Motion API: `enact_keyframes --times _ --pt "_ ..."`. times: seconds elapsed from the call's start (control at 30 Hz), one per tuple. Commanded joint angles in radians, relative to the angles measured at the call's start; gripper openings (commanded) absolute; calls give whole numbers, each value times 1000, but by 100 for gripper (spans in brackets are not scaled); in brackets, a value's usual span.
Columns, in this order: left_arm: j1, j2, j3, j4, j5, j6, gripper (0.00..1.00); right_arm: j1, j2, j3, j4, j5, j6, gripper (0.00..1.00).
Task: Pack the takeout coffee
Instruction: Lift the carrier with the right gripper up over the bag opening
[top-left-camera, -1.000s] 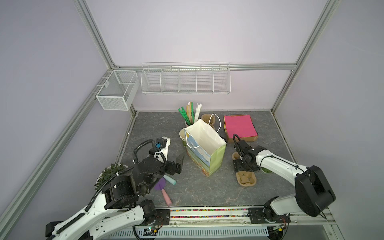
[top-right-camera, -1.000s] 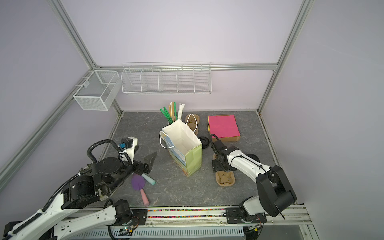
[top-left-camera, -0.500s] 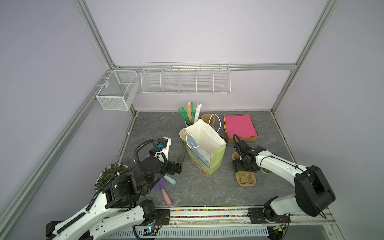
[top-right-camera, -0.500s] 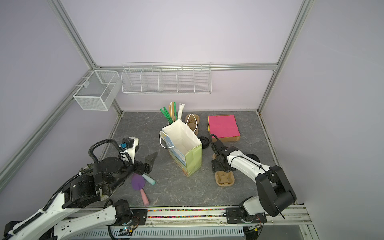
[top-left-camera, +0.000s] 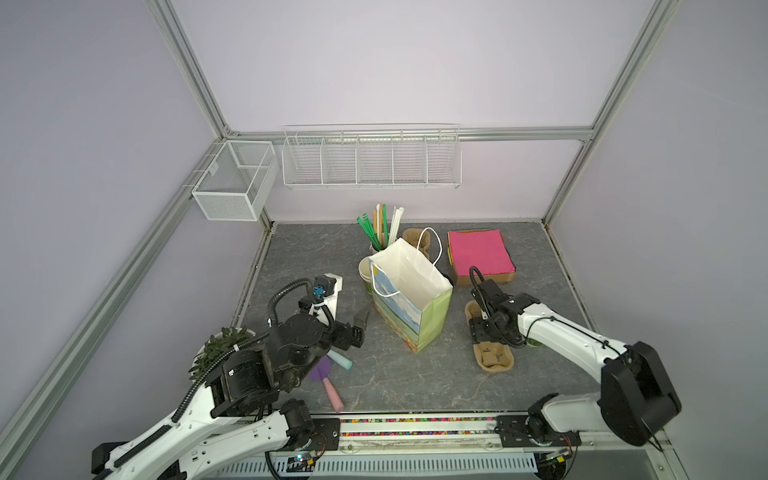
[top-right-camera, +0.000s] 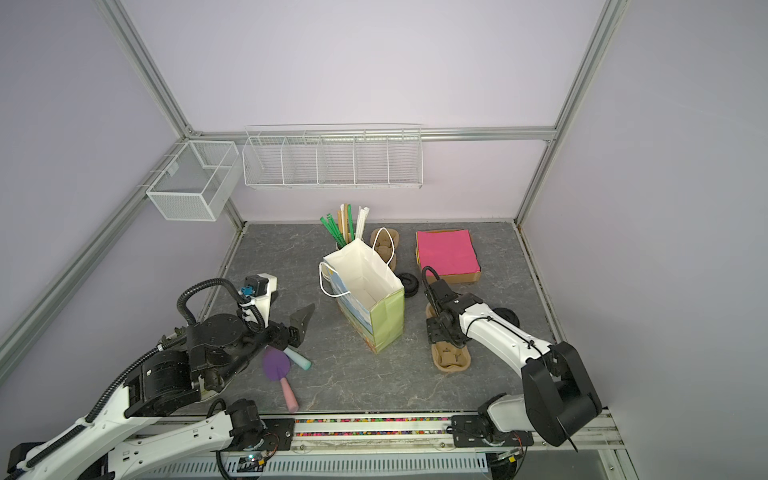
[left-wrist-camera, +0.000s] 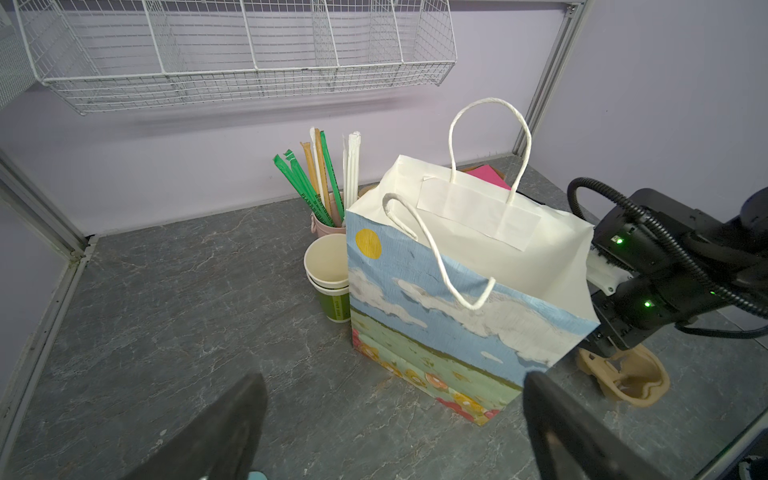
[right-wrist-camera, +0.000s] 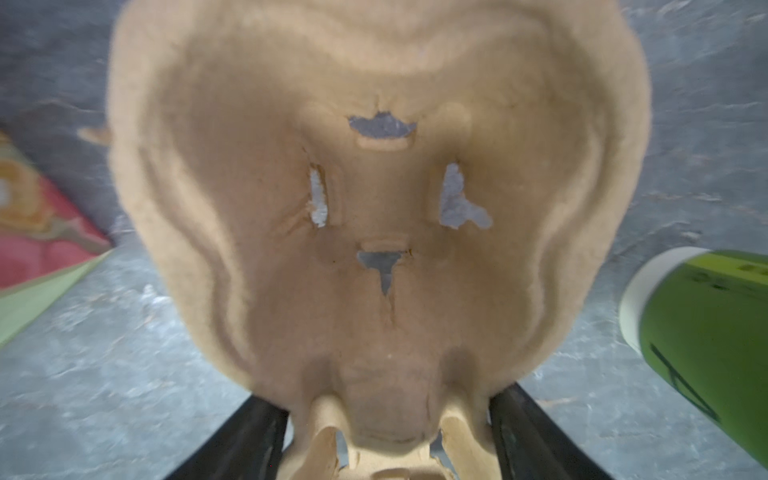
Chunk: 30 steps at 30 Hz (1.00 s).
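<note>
The takeout coffee (top-right-camera: 506, 318), a green cup with a black lid, stands just right of my right gripper. Its green side shows in the right wrist view (right-wrist-camera: 715, 332), its lid does not. A brown pulp cup carrier (top-left-camera: 494, 359) (right-wrist-camera: 374, 208) lies right of the open paper bag (top-left-camera: 415, 299) (left-wrist-camera: 457, 311). My right gripper (top-left-camera: 484, 332) (right-wrist-camera: 390, 399) is down on the carrier, one black finger on each side of its narrow waist, close to its edges. My left gripper (top-left-camera: 358, 328) (left-wrist-camera: 395, 415) hangs open and empty left of the bag.
Behind the bag stand stacked lidless cups (left-wrist-camera: 328, 274), a pot of straws (top-left-camera: 380, 226), another carrier (top-right-camera: 384, 245) and loose black lids (top-right-camera: 408, 284). Pink napkins (top-left-camera: 480, 253) lie back right. A purple trowel (top-left-camera: 324, 374) and a potted plant (top-left-camera: 220, 345) sit by the left arm.
My right gripper has closed slightly over the carrier's waist. The left arm, bag and cup have not moved.
</note>
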Motion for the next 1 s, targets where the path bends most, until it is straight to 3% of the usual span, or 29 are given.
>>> enact_keyframes --times 0.0,0.27,0.47,0.67,0.97 --pt "6 -7 -6 -6 -17 11 96 12 -77 69 -100 28 10 76" --pt "6 -22 -6 -3 -15 14 96 43 -246 278 -276 52 -19 76" --pt "6 -50 -23 28 -15 -9 96 117 -270 499 -326 43 -64 76" --pt "7 -79 -31 128 4 -52 99 227 -176 696 -327 48 -103 75" --pt "8 74 43 229 92 -61 99 384 45 1012 -303 44 -213 74"
